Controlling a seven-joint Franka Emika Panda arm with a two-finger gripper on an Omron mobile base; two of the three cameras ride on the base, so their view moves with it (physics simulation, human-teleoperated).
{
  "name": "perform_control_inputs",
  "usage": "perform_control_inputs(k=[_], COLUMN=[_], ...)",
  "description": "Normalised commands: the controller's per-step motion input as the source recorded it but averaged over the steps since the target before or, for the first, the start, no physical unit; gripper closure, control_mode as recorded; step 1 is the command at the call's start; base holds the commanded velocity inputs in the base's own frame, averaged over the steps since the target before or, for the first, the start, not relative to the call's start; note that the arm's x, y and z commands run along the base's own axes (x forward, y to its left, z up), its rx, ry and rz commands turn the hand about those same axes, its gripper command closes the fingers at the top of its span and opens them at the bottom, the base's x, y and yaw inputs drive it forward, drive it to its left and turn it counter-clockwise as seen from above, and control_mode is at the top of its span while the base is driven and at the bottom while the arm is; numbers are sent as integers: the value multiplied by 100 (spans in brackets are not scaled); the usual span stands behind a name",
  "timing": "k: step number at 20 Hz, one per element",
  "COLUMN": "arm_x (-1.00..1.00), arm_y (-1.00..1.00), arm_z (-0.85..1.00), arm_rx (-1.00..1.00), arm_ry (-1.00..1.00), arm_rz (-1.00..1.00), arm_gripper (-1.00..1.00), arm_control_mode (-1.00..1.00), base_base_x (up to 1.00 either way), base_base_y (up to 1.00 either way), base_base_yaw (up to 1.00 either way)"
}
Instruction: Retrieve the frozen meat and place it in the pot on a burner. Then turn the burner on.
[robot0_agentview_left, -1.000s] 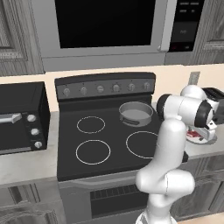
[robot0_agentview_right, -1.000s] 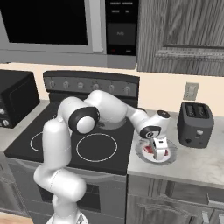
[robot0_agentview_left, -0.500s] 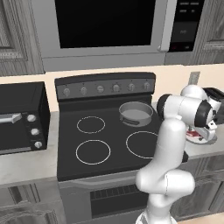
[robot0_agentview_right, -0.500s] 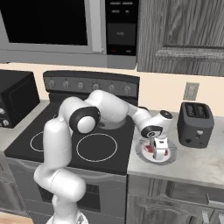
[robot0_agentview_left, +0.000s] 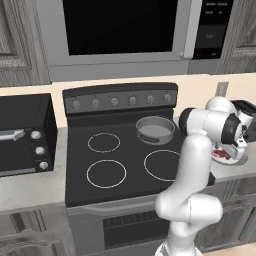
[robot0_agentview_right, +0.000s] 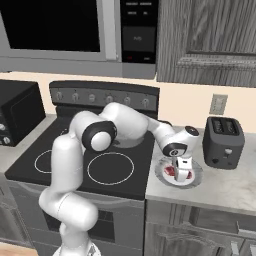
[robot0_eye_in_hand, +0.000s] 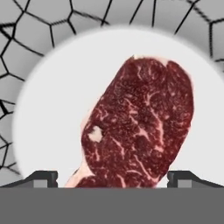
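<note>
Hanging low over the plate (robot0_agentview_right: 196, 176) at the right of the right base view, the gripper (robot0_agentview_right: 182, 174) points straight down with its jaws spread wide, holding nothing. Between the two finger tips (robot0_eye_in_hand: 41, 178) at the bottom of the hand view lies the frozen meat (robot0_eye_in_hand: 140, 127), a dark red marbled slab resting on the plate's white surface. In the left base view the pot (robot0_agentview_left: 155, 129) sits on the stove (robot0_agentview_left: 120, 165), right of centre in the frame.
</note>
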Motion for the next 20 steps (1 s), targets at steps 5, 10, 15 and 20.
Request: perform_control_inputs(k=[5,10,15,20], arm_x=[0,0,0,0], arm_y=[0,0,0,0], arm_z=[-7,-30,-30,-11], arm_rx=[1,1,1,1], arm_ry=[0,5,2,0], arm_rz=[-1,-3,-3,-1], arm_gripper=[-100,-100,100,100], arm_control_mode=[-100,-100,-100,-100], base_base_x=[0,0,0,0], base_base_y=[0,0,0,0], base_base_yaw=[0,0,0,0])
